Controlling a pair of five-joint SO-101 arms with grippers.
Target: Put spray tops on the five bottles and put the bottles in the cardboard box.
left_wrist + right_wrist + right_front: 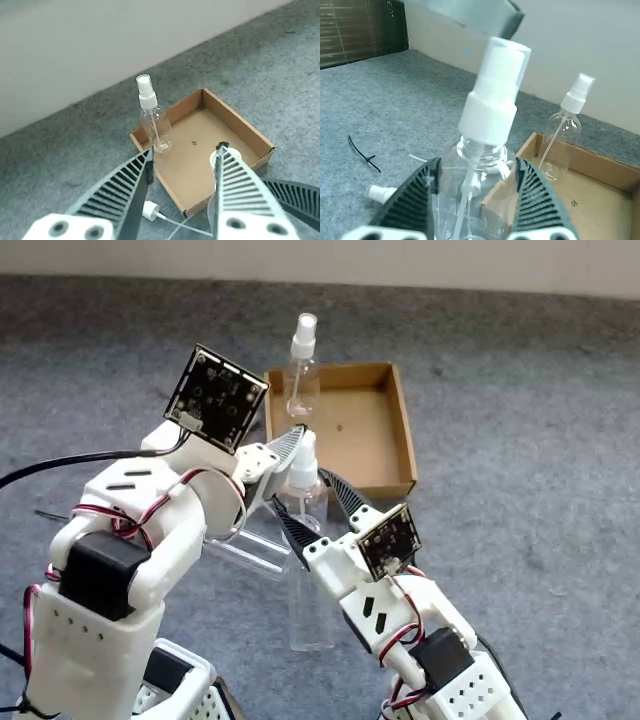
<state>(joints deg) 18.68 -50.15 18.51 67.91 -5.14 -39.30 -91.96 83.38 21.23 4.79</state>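
My right gripper (305, 512) is shut on a clear bottle (470, 175), held upright in front of the cardboard box (395, 430). A white spray top (495, 90) sits on the bottle's neck, with the threads showing under its collar. My left gripper (182, 172) hangs open just above that spray top (219, 160), which lies close to one finger (235, 185). A second bottle (302, 375) with its spray top on stands in the box's far left corner. A loose spray top (149, 210) lies on the carpet near the box.
One more clear bottle lies on the carpet between the arms. A black zip tie (364, 155) lies on the carpet farther off. The rest of the box floor (350, 435) is bare.
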